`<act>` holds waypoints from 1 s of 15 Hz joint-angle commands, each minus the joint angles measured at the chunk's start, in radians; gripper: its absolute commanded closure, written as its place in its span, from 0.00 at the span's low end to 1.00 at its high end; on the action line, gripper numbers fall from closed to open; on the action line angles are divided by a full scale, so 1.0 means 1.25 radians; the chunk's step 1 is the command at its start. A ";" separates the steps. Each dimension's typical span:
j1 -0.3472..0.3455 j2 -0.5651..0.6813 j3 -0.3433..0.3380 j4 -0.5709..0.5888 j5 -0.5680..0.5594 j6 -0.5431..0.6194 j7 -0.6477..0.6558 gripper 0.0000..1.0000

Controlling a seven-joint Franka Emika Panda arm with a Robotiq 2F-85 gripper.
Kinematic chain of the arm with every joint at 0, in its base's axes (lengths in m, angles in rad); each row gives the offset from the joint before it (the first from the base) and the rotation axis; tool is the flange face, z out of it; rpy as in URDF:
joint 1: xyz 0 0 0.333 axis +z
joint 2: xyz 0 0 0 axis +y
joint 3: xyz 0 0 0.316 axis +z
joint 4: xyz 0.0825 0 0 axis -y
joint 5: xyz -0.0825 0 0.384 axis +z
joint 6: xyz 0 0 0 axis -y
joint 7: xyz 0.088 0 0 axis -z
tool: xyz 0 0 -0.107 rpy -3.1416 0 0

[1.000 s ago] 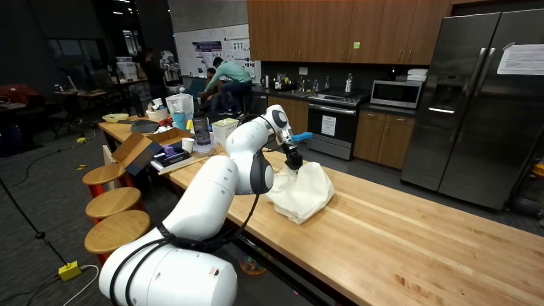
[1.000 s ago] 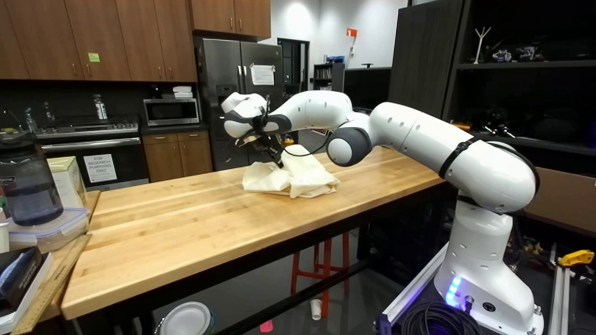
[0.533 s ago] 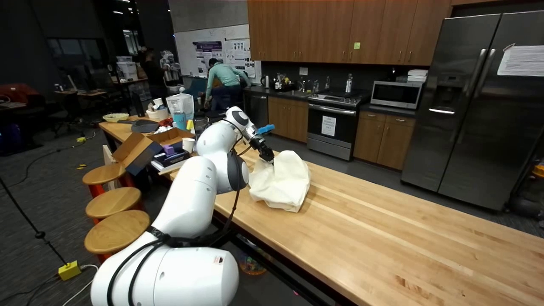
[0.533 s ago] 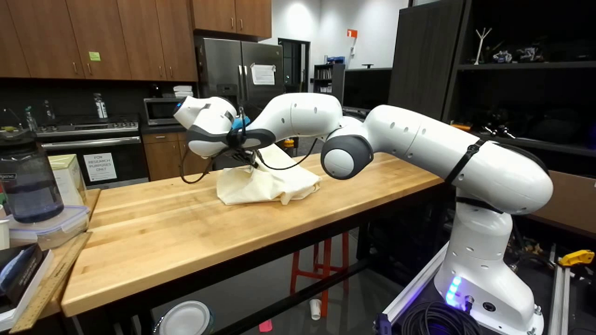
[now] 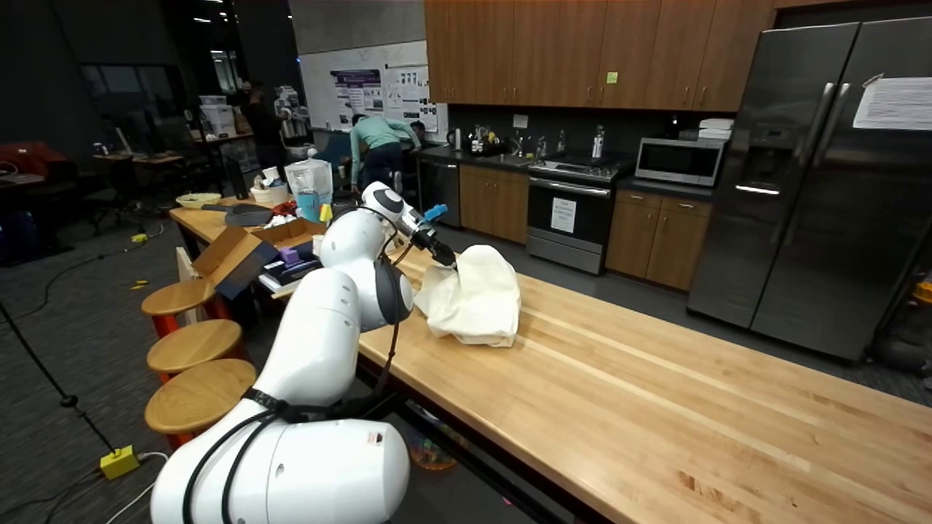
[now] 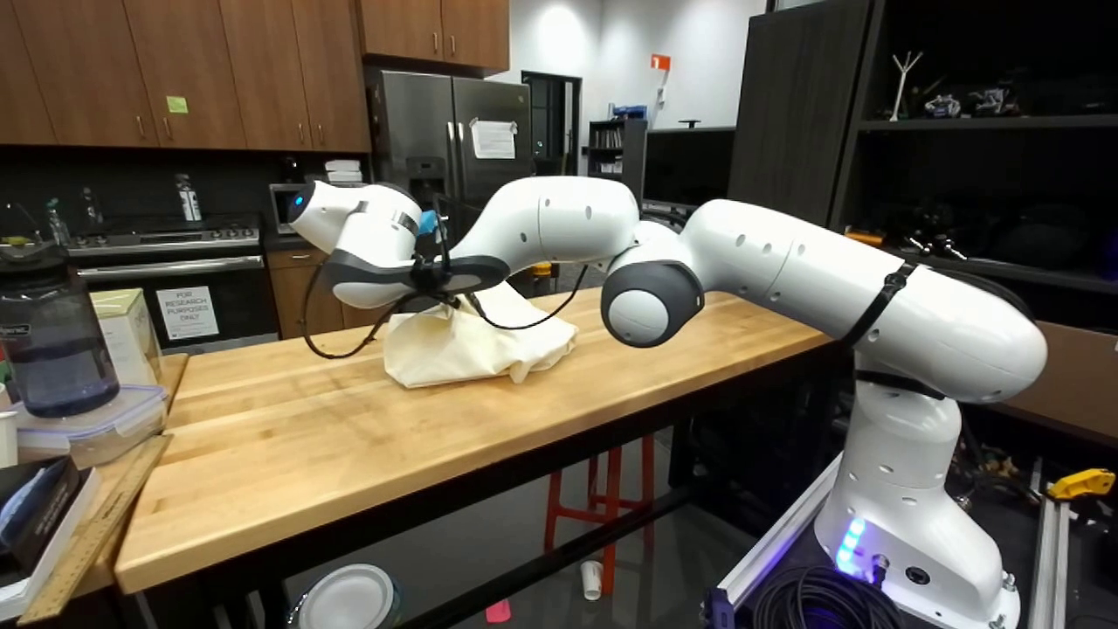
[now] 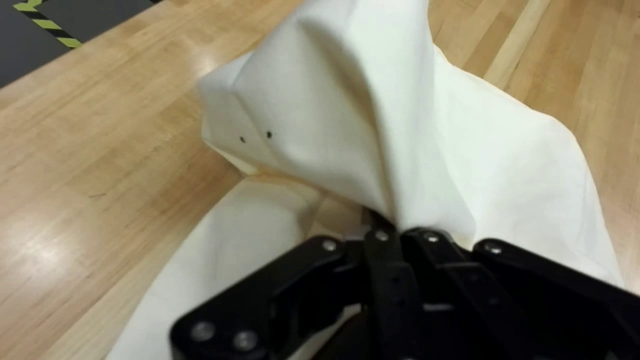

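Note:
A crumpled cream cloth [image 5: 473,309] rests on the wooden table, bunched up under my gripper [image 5: 453,265]. In the wrist view the jaws are drawn together, and a raised fold of the cloth [image 7: 320,115] is pinched at the fingertips of the gripper [image 7: 397,222]. The fingertips themselves are buried in the fabric. From the opposite side the cloth [image 6: 454,354] appears below the wrist, with the gripper mostly hidden by the arm and cables. One peak of the fabric stands up beside the fingers; the rest spreads on the tabletop.
The wooden table [image 5: 655,386] runs beneath the cloth. At its end stand an open cardboard box [image 5: 233,255], a dark pitcher [image 6: 57,349], a lidded plastic container [image 6: 105,428] and a wooden ruler [image 6: 96,533]. Round stools [image 5: 200,397] stand along one side.
My gripper has moved along the table toward the cluttered end, and the cloth has slid along with it. The jaws have stayed shut. A person in the background has shifted.

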 commanded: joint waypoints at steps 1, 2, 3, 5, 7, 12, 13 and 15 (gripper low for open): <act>-0.038 0.024 -0.014 0.036 -0.009 -0.002 -0.025 0.99; -0.043 -0.014 -0.017 -0.036 -0.007 0.020 -0.003 0.99; -0.065 0.025 -0.016 0.033 -0.007 -0.008 -0.017 0.99; -0.103 0.026 -0.015 0.036 0.002 -0.014 -0.005 0.99; -0.140 -0.015 -0.007 -0.029 0.024 -0.003 0.030 0.99; -0.251 -0.026 0.012 -0.028 0.096 -0.036 0.088 0.99; -0.273 -0.029 0.013 -0.026 0.114 -0.042 0.103 0.99; -0.311 -0.037 0.015 -0.027 0.147 -0.058 0.137 0.99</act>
